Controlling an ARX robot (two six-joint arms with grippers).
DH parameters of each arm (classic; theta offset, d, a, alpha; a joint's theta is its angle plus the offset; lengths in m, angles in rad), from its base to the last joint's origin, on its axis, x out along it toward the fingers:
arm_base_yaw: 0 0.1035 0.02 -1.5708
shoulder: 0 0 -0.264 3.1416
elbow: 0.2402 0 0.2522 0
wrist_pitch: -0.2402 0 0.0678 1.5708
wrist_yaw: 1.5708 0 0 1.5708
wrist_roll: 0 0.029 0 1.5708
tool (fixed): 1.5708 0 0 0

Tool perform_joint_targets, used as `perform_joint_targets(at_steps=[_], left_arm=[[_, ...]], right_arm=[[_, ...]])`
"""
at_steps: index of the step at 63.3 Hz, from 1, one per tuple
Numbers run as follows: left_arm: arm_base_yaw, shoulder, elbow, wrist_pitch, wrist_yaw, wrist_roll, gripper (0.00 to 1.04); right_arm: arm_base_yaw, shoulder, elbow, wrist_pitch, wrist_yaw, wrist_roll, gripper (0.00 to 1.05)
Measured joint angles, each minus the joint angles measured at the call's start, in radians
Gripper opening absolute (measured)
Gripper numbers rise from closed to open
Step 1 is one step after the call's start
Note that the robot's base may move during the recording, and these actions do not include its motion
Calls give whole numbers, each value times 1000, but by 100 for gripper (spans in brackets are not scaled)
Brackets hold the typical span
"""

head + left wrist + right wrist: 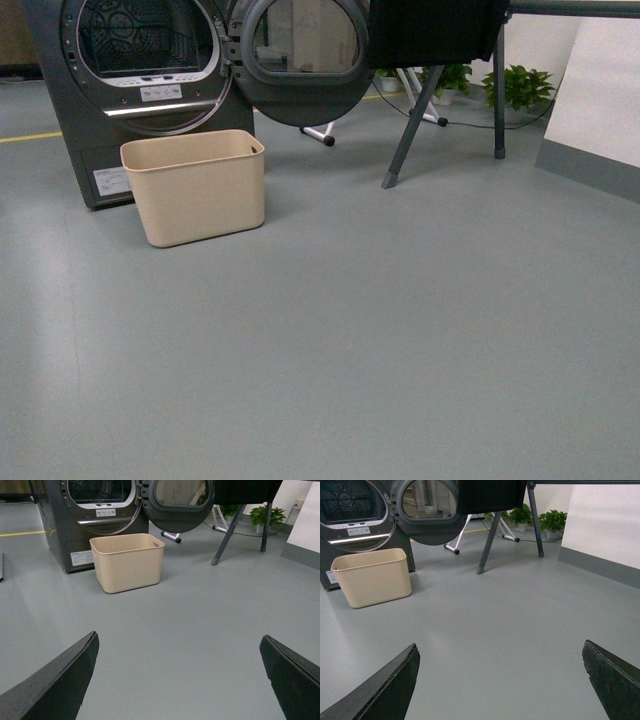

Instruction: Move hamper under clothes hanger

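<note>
**Q:** Surface and room?
**A:** Plain grey floor point(400, 350); a dryer point(130, 90) with its door point(305, 60) swung open.

**Q:** Containers?
**A:** The hamper point(195, 190) stands upright just before the dryer. Its bottom is hidden, so its contents are unclear. The clothes hanger point(414, 125) stands beside the dryer's door, apart from the hamper, with its top cut off.

**Q:** Pincers?
**A:** Left gripper point(178, 640) and right gripper point(500, 647): jaws spread wide.

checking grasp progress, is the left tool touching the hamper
Apart. Left wrist view shows bare floor between the left tool and the hamper.

Beige hamper point(195, 188), dark grey dryer point(70, 150) — plain grey floor point(400, 350).
</note>
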Motion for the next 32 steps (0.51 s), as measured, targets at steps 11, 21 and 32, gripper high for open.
perform_joint_targets(at_steps=[11,21,32], left_arm=[[0,0,0,0,0,0,98],[0,0,0,0,0,0,98],[0,0,0,0,0,0,98]], right_arm=[[0,0,0,0,0,0,97],[0,0,0,0,0,0,97],[0,0,0,0,0,0,97]])
